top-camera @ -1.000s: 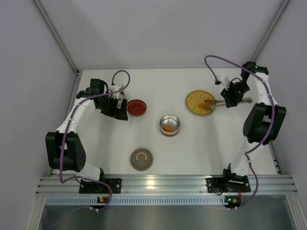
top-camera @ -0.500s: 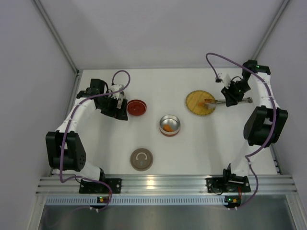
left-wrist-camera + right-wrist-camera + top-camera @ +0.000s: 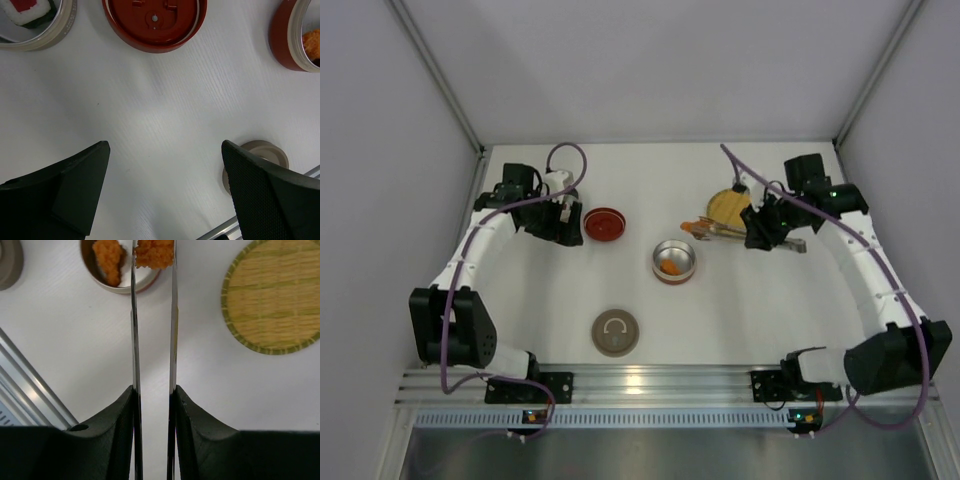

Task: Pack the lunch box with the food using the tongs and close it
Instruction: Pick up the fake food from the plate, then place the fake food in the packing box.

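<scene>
My right gripper (image 3: 760, 228) (image 3: 153, 390) is shut on the slim silver tongs (image 3: 722, 231) (image 3: 134, 340). The tongs' tips pinch an orange chunk of food (image 3: 692, 228) (image 3: 155, 252) beside the rim of the open lunch box tin (image 3: 674, 261) (image 3: 120, 282). That tin holds another orange chunk (image 3: 109, 260). My left gripper (image 3: 563, 224) (image 3: 164, 150) hangs open and empty over bare table beside the red lid (image 3: 605, 224) (image 3: 154, 22). A second tin (image 3: 50, 35) holding a white roll with a red centre (image 3: 27, 7) shows only in the left wrist view.
The round yellow woven plate (image 3: 728, 204) (image 3: 275, 300) lies behind the tongs with nothing on it. A grey round lid (image 3: 615, 332) (image 3: 260, 150) rests near the front. White walls enclose the table on three sides, and an aluminium rail (image 3: 660, 382) runs along the near edge.
The right arm has swung left from the yellow plate, carrying the tongs and an orange chunk over to the tin. The left arm has hardly moved.
</scene>
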Tool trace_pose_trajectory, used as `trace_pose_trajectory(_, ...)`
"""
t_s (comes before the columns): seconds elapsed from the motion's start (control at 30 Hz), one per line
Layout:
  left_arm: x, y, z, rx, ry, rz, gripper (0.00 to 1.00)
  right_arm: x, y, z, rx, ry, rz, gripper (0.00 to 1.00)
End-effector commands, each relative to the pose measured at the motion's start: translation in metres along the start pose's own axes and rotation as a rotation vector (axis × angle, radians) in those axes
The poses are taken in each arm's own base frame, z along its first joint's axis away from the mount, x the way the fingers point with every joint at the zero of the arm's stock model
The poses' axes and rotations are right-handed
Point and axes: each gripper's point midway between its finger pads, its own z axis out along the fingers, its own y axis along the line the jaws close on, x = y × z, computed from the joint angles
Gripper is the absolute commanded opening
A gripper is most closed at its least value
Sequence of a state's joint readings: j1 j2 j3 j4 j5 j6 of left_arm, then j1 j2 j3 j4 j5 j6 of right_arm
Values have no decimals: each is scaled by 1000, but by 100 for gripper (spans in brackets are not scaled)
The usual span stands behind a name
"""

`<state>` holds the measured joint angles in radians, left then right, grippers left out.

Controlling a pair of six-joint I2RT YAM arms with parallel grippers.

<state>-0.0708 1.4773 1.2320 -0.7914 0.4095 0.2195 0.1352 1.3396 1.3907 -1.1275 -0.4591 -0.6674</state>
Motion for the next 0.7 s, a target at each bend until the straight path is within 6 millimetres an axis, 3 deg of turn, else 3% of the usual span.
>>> trace_pose_trajectory(0.0, -11, 2, -11, -36, -71, 25, 98, -26, 18, 7, 95, -133, 123, 0)
trace_pose_trajectory(0.2, -4, 2, -14, -52, -68, 37, 98, -27, 48, 34, 89, -138, 159, 0)
trace_pose_trajectory(0.47, 2, 2, -16, -59, -57, 45, 98, -23, 50, 66, 89, -91, 182, 0)
trace_pose_trajectory(0.67, 7, 4, -12, -62, -40, 48, 98, -13, 55, 74, 82, -60, 169, 0)
